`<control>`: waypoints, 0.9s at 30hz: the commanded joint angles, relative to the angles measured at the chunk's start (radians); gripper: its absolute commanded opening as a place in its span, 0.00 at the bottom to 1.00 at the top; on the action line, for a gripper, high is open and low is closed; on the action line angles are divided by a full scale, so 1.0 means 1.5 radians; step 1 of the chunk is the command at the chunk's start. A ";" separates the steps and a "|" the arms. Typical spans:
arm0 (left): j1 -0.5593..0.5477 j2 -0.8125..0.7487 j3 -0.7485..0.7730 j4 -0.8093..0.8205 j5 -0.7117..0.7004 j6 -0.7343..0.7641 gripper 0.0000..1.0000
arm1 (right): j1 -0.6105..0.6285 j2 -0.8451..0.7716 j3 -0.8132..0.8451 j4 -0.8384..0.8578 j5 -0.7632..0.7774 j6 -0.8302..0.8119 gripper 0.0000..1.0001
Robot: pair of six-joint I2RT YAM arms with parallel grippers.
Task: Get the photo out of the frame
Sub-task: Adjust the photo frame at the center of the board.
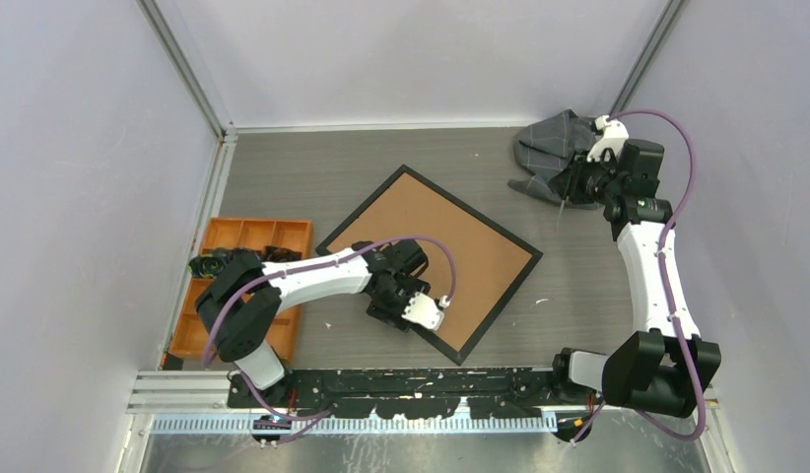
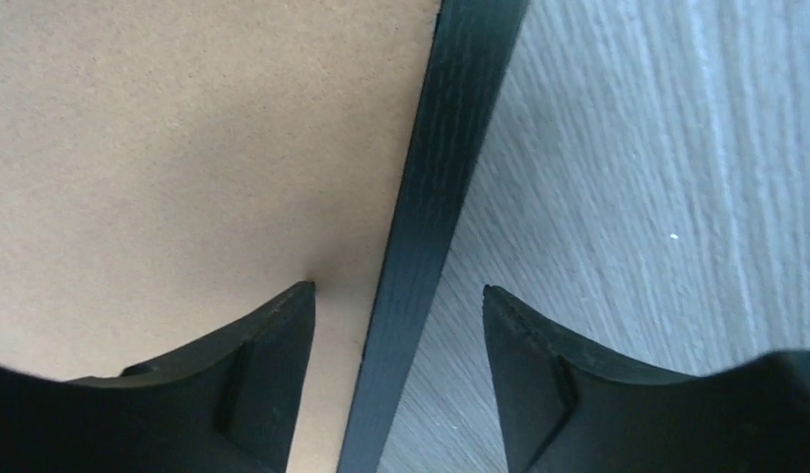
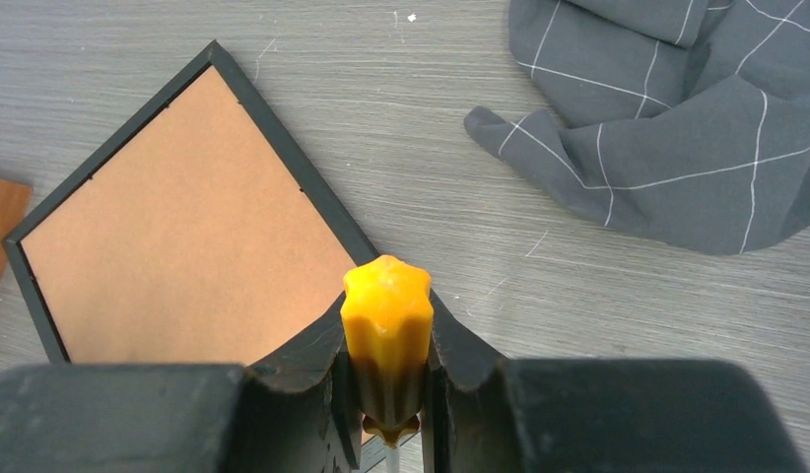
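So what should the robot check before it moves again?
1. Frame lies back up, brown board on top: ok.
2. Left pincer sits astride the frame's black edge, one side over the board, the other over the table: ok.
3. Left pincer grips that edge: not ok, its jaws stand open with a gap on each side.
4. Right pincer holds the screwdriver firmly: ok.
5. Right pincer is near the frame: not ok, it is off to the side.
6. Photo is ready to come out: cannot tell, the board hides it.
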 commanded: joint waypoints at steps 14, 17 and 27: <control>-0.146 0.121 0.062 0.069 -0.162 -0.211 0.12 | -0.027 -0.021 0.005 0.038 0.113 0.013 0.01; -0.151 0.167 0.122 0.037 -0.109 -0.258 0.09 | -0.046 -0.030 0.011 0.038 0.148 0.031 0.01; -0.152 0.335 0.352 -0.052 0.081 -0.391 0.09 | -0.074 -0.070 -0.003 0.080 0.263 0.062 0.01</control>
